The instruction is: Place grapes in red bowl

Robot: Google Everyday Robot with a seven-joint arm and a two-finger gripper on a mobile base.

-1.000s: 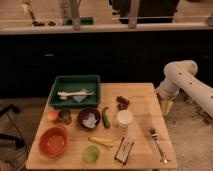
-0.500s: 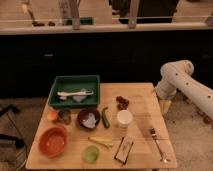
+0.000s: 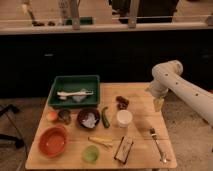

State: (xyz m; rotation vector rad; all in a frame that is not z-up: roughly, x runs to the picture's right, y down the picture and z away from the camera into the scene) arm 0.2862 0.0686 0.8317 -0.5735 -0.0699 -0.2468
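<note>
The red bowl [image 3: 52, 141] sits near-left on the wooden tabletop [image 3: 142, 137]; the grapes [image 3: 122, 102] lie right of centre, just beyond 1 white cup [image 3: 124, 118]. The tool [image 3: 159, 104] hangs at the right edge, dark cabinets [image 3: 100, 55] behind; I cannot tell its grip state.

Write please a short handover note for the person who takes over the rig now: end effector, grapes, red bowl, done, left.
End effector: above the table's right edge, right of the grapes, apart from them.
Grapes: on the table, behind the white cup.
Red bowl: front left, no grapes inside.
Done: nothing yet.
Left: grasp grapes, carry to bowl, release.
</note>
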